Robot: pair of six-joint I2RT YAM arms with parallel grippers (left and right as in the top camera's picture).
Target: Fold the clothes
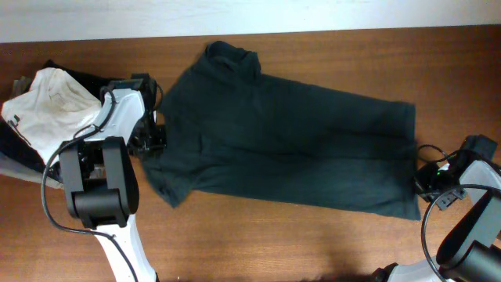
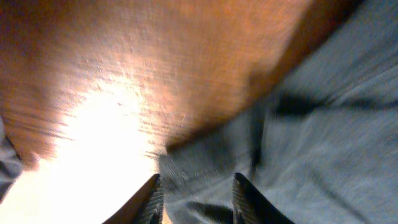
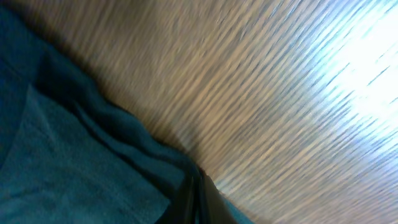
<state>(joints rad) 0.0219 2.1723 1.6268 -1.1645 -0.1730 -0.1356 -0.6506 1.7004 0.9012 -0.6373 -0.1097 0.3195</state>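
Dark teal shirt [image 1: 290,145] lying spread out across the middle of the wooden table [image 1: 313,239], plain surface up. It's turned sideways: collar end toward the upper left, one short sleeve hanging toward the lower left, hem over on the right. The cloth is fairly flat, with a few soft wrinkles.

Left gripper [image 1: 154,139] sits right at the sleeve-side edge of the shirt. In the left wrist view (pretty blurry, fair warning) its two fingers [image 2: 154,200] stand apart with a clear gap, and dark cloth shows through the gap and beyond, with bare wood off to the upper left. So the jaws are spread, not clamped on anything I can make out.

Right gripper [image 1: 423,178] is down at the hem end, by the lower right corner of the shirt. The right wrist view shows its fingers pressed tight together right on the bunched edge of the fabric, with cloth on both sides of the tips, so it looks like it's pinching the hem.

Off to the far left there's a white garment [image 1: 47,102] crumpled on top of some dark cloth [image 1: 82,78], just beside the left arm and apart from the shirt.
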